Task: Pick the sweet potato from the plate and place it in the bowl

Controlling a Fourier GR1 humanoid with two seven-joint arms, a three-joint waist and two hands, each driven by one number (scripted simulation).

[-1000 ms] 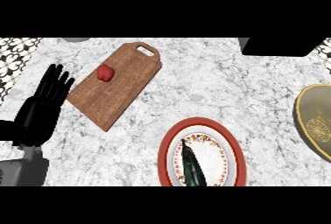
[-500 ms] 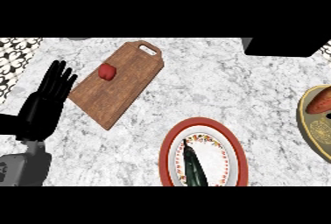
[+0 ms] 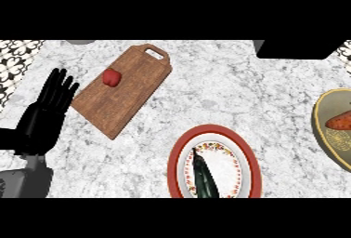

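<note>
Resting: left hand [image 3: 42,122] at the view's left edge, fingers [image 3: 58,88] straight and spread apart, holding nothing.
Right hand: out of view; fingers cannot be told.
Sweet potato: orange, lying in the bowl [image 3: 321,122] at the right edge [image 3: 341,122].
Plate: red-rimmed, at lower centre of the desk [image 3: 219,88], with a dark long vegetable [image 3: 204,176] on it [image 3: 179,160].
Board: wooden, tilted, just right of the left hand [image 3: 126,95], carrying a small red fruit [image 3: 112,77].
Top right: dark block [image 3: 298,49].
</note>
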